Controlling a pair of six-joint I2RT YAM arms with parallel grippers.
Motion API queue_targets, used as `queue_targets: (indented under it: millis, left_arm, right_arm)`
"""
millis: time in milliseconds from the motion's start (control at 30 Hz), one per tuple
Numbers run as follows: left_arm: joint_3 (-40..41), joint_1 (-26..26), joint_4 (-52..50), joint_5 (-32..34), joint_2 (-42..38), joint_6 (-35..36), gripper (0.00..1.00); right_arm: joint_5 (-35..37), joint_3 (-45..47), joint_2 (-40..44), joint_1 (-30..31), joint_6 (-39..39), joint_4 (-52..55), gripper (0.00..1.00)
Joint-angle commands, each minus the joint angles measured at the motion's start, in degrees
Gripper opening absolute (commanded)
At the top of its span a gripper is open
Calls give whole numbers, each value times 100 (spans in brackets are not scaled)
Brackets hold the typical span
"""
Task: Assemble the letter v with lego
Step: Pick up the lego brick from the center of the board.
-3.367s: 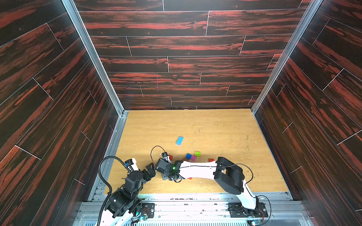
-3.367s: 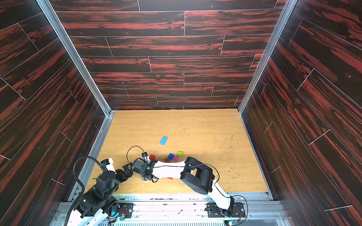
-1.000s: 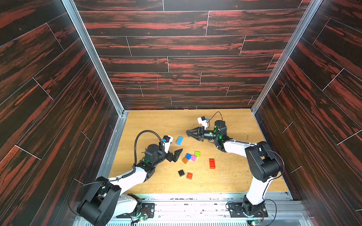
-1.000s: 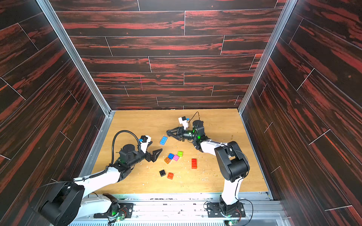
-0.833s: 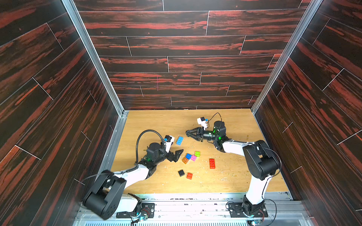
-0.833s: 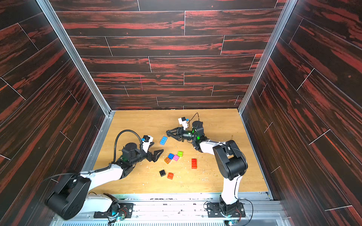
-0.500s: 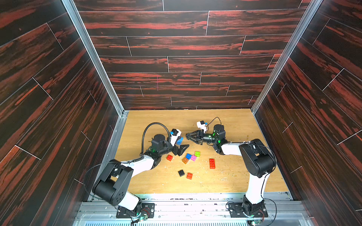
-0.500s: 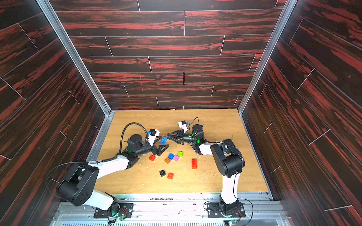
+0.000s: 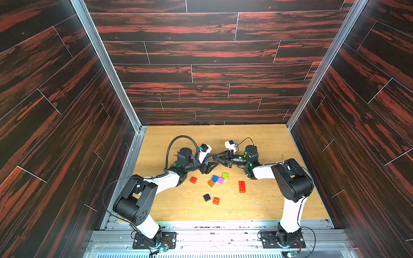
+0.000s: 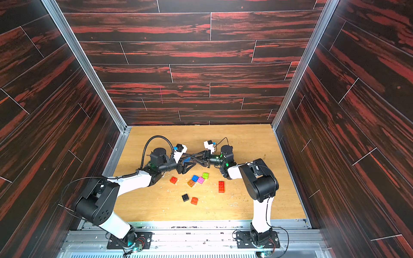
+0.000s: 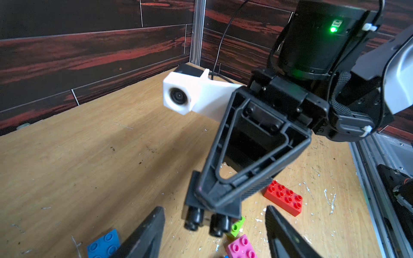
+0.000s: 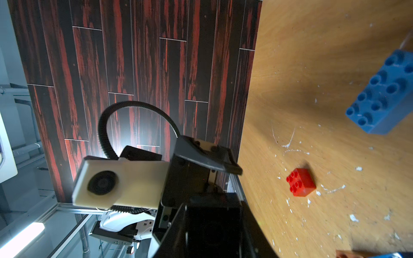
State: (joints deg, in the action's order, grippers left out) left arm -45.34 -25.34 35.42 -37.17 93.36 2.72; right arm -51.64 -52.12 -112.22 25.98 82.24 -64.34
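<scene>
Though my two grippers were tip to tip over the middle of the tabletop (image 9: 268, 201), no part of the V was built. My left gripper (image 11: 213, 214) had its fingers apart and empty, with the tip of my right gripper (image 9: 215, 157) close in front of them. Its jaws were together, and I couldn't tell whether the dark knobs at its tip were a brick. The long blue brick (image 12: 384, 93) lay flat beside the tips. Small red (image 9: 193, 180), small blue (image 9: 214, 178), pink (image 9: 220, 180), green (image 9: 225, 175), brown (image 9: 211, 183) and long red (image 9: 241, 186) lay loose. So did black (image 9: 206, 197) and orange (image 9: 215, 200), nearer the front edge. None were stacked, so every join was left to do
</scene>
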Motion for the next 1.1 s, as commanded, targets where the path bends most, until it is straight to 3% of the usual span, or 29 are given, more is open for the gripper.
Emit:
queue_targets:
  millis: [0,367,767,1067]
  left_arm:
    - [-128,29,-67,-43,-69,259,73]
    - [-203,30,-184,-124,50,312,65]
    - [-174,-28,-265,-45,-65,411,62]
    - [-212,-59,-391,-73,-1,449,52]
  right_arm:
    - [-200,96,-90,19,188,-266,29]
    - [-415,121,-217,37,797,-903,29]
    - [-492,62,-470,105,955,-1081,29]
    - [-423,44,-612,127,1100,-1315,29]
